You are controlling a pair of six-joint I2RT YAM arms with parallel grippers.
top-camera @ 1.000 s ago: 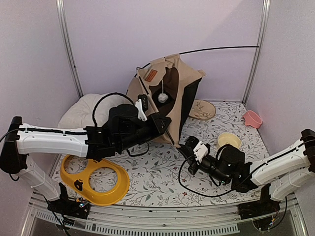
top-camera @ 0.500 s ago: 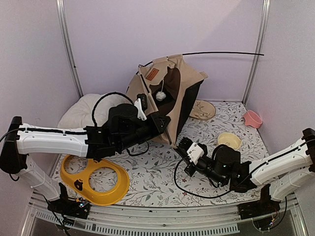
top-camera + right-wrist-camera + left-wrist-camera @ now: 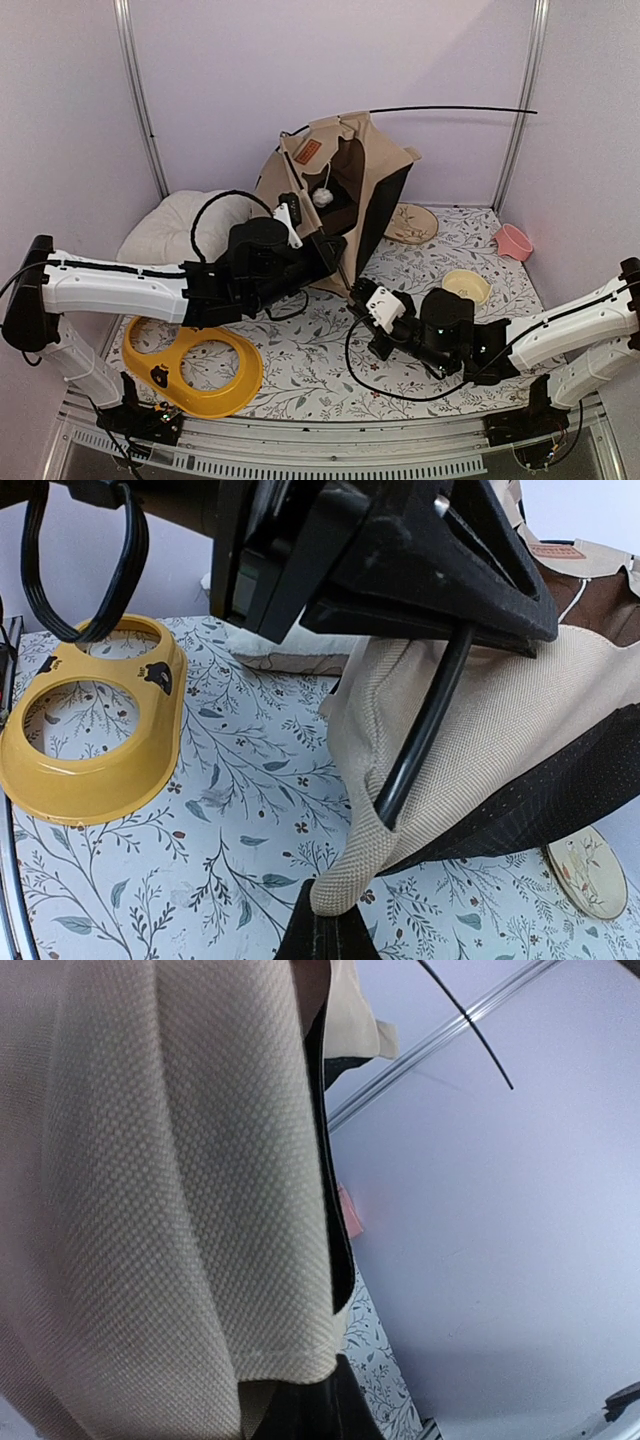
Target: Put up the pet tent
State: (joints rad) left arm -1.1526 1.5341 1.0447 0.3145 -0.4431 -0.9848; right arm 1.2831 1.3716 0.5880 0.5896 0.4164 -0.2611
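The beige pet tent [image 3: 375,175] stands half-raised and leaning at the back centre, brown label and white pom-pom [image 3: 322,197] showing, with a thin black pole [image 3: 450,108] sticking out to the right from its top. My left gripper [image 3: 335,256] is shut on the tent's front edge, where a black pole [image 3: 425,725] runs down into a fabric corner pocket. In the left wrist view the beige cloth [image 3: 150,1180] fills the left half of the frame above the left gripper [image 3: 310,1405]. My right gripper [image 3: 335,925] is shut on that bottom corner tip, well above the table.
A white pillow [image 3: 170,228] lies at back left. A yellow two-hole tray [image 3: 195,365] sits front left under the left arm. A yellow bowl [image 3: 466,285], a pink cup [image 3: 513,241] and a round beige plate [image 3: 411,223] are on the right. Metal frame posts stand at the back.
My right gripper has slid left to the tent's bottom corner and shut on it. The left arm has barely moved, and the top pole has dipped a little.
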